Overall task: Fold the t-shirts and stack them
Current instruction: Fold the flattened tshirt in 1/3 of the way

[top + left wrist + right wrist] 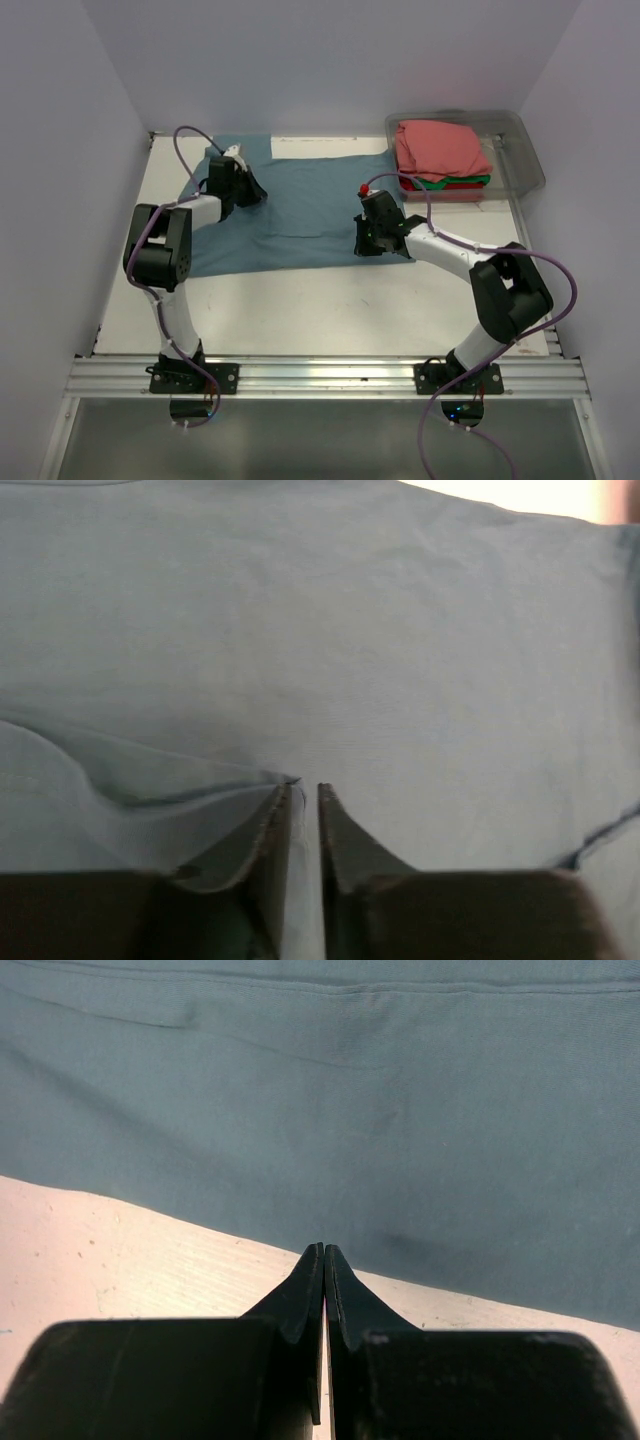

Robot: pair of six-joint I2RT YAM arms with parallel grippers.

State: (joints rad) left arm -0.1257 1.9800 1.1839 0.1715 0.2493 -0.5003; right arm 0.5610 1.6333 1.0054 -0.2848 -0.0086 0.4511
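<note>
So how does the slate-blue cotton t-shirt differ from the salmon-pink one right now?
The slate-blue cotton t-shirt lies spread out on the white table; the salmon-pink cotton t-shirt is folded small. The pink tops a stack in the clear plastic bin; the blue lies alone. Both are plain cloth.

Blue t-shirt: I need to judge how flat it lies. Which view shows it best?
The top external view: nearly the whole blue t-shirt shows, spread out. The left wrist view shows only a wrinkled patch; the right wrist view, only a strip along its edge.

Pale lavender walls [330, 60] enclose a white table [300, 300] with a metal rail [330, 378].
</note>
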